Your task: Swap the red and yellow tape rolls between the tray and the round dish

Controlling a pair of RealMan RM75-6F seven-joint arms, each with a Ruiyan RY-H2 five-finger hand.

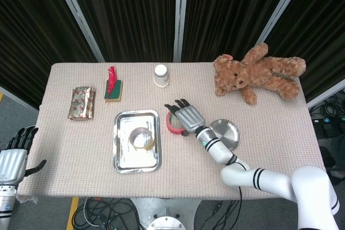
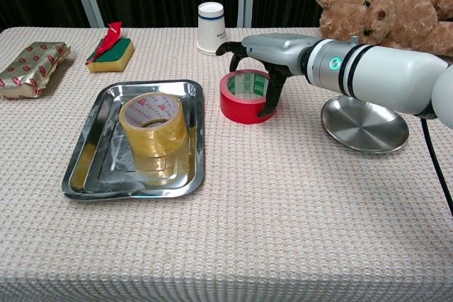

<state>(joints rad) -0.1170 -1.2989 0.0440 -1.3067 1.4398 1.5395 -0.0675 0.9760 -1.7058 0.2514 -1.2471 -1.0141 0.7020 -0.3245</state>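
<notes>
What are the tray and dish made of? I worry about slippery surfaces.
Tray: looks like polished metal, probably stainless steel; it mirrors the yellow roll sitting in it. Dish: similar metal with a duller, brushed sheen and soft highlights. Both look smooth; grip cannot be judged.

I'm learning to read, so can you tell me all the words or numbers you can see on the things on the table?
None can be read here.
Yellow tape roll: red printing round its top rim, too small to read.
Red tape roll: green marks on the white inner core, too blurred to read.
Gift-wrapped box: only a red and gold pattern, no clear words.
White paper cup: a dark band, with printing below it too small to read.
</notes>
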